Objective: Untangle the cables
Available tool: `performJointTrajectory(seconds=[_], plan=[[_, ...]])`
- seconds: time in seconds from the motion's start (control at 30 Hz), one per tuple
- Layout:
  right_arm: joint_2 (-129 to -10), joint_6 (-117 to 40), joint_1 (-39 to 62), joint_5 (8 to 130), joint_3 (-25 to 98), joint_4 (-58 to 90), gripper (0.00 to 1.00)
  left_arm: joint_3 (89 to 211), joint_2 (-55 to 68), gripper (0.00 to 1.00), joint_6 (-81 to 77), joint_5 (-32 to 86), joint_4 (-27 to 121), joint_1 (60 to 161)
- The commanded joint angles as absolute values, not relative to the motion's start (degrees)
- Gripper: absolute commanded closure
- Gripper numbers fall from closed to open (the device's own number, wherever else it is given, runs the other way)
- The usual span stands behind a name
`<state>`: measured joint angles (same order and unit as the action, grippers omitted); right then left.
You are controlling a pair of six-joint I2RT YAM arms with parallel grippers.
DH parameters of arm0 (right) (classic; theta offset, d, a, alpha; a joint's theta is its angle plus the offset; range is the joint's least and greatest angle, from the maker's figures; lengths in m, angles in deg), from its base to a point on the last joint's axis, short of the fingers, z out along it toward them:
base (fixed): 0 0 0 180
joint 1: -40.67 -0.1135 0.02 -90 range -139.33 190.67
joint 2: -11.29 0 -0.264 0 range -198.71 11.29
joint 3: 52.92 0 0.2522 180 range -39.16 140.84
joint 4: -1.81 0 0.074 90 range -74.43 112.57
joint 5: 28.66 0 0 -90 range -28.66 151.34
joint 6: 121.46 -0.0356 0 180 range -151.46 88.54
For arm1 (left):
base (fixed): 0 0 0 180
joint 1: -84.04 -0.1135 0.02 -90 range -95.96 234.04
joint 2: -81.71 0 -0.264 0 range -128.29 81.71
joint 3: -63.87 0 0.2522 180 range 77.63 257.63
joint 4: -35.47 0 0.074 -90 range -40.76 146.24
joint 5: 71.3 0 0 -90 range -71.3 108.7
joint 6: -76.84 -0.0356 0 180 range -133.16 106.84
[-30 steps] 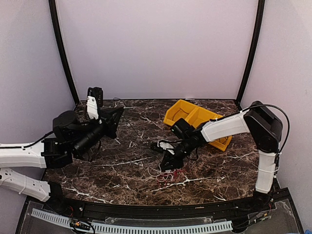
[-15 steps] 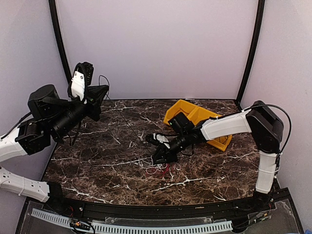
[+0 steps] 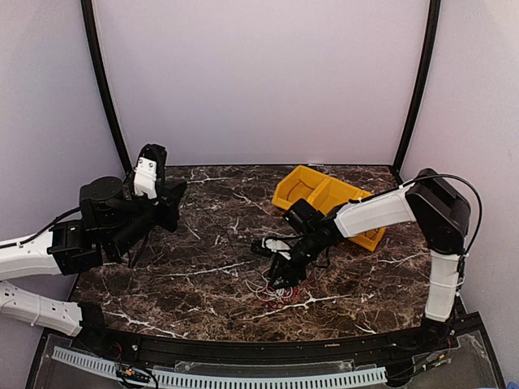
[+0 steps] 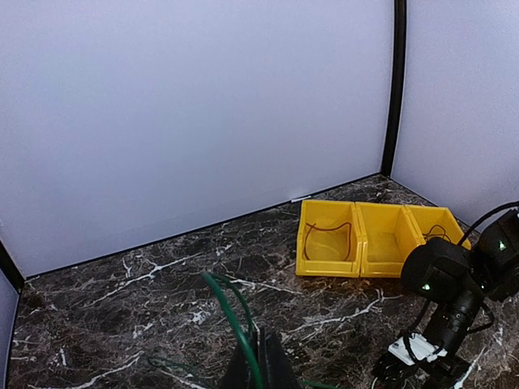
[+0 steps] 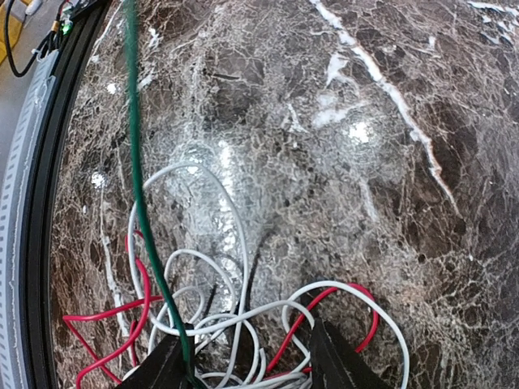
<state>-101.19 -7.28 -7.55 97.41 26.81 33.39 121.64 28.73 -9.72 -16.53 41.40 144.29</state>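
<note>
The cables (image 5: 235, 324) lie on the table (image 5: 365, 121) directly below the right gripper (image 5: 251, 356) and in the gap between its jaws. The jaws stand apart, one to each side of the heap, closed on nothing. Within that gap the white cable (image 5: 191, 167) and the red cable (image 5: 105, 311) cross in loose loops, and these spread forward from the fingertips and off past the finger at the left of the wrist view. The green cable (image 5: 138, 186) is the one that matters. It runs as a nearly straight line from beside that same finger, forward and away from the gripper, with its long axis roughly in line with the direction the fingers point. At its near end it passes over the white loops, but whether it is threaded through them cannot be told. The left gripper (image 4: 259, 356) is clamped shut with the green strand rising from between its jaws. In the overhead view it is held high, well apart from the heap and off to the right gripper's left. So the right arm is far nearer to the knot, while the left has one strand in hand at a distance. The next move probably depends on that green line: pulling along it should draw the strand clear if the right jaws pin or part the white and red loops, whereas a sideways pull would likely drag the whole heap.
</note>
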Motion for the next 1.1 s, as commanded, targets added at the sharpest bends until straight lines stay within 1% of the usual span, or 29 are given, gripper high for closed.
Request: performJointTrajectory(seconds=[0.0,0.1,0.17,0.3,0.4,0.47,0.57,0.7,0.9,1.07], plan=[[-102.13,-5.86,-7.28,93.54,24.16,37.16,0.53,124.22,33.90,1.00,-13.21,-23.28,39.43,143.87],[-103.27,-5.99,-7.40,92.50,24.56,37.70,0.54,131.33,35.40,1.00,-18.64,-23.66,41.71,143.81],[-103.99,-6.33,-7.32,91.52,25.09,38.16,0.53,141.76,35.37,1.00,-22.20,-23.85,43.72,143.81],[-105.16,-6.81,-7.36,90.71,26.07,38.98,0.53,155.45,34.09,1.00,-29.93,-24.73,45.19,143.81],[-105.52,-6.52,-7.32,90.97,26.35,39.52,0.51,160.04,32.57,1.00,-32.70,-24.33,46.49,143.81],[-105.29,-6.18,-7.32,91.26,26.14,39.64,0.50,159.73,32.37,1.00,-32.11,-23.86,46.37,143.81],[-104.21,-6.07,-7.32,91.05,25.50,39.25,0.50,155.86,32.05,1.00,-30.57,-23.33,47.04,143.81],[-101.47,-5.96,-7.02,92.10,25.89,40.16,0.50,150.44,32.14,1.00,-24.45,-21.94,47.56,143.82],[-93.75,-3.12,-4.83,94.02,31.15,46.86,0.48,143.70,31.98,1.00,-15.16,-19.60,48.88,143.81],[-89.42,-1.71,-2.58,95.72,35.76,52.64,0.45,135.47,31.97,1.00,-8.90,-18.37,47.55,143.81]])
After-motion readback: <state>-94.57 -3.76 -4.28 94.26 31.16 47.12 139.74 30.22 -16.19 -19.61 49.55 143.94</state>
